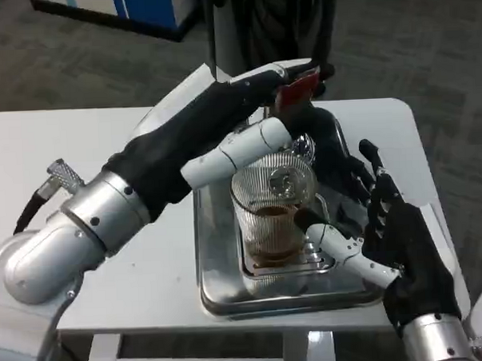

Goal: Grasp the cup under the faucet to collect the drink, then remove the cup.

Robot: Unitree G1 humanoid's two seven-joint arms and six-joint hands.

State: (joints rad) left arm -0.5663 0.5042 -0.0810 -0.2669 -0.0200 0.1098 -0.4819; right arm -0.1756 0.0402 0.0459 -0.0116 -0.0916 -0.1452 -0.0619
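Right hand (387,234) open beside the ribbed glass cup (272,207) of brown drink, cup standing on the steel drip tray (217,269) under the faucet (302,146), left hand (246,120) pressing the red tap lever (301,86), white table (63,148) beneath.

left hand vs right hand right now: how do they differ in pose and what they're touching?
Left hand reaches high across the metal tray, fingers at the red faucet lever; right hand sits low beside the tray. Left hand is above the glass cup; right hand has a finger against the cup's side. Both appear to have black palm sides and white thumbs.
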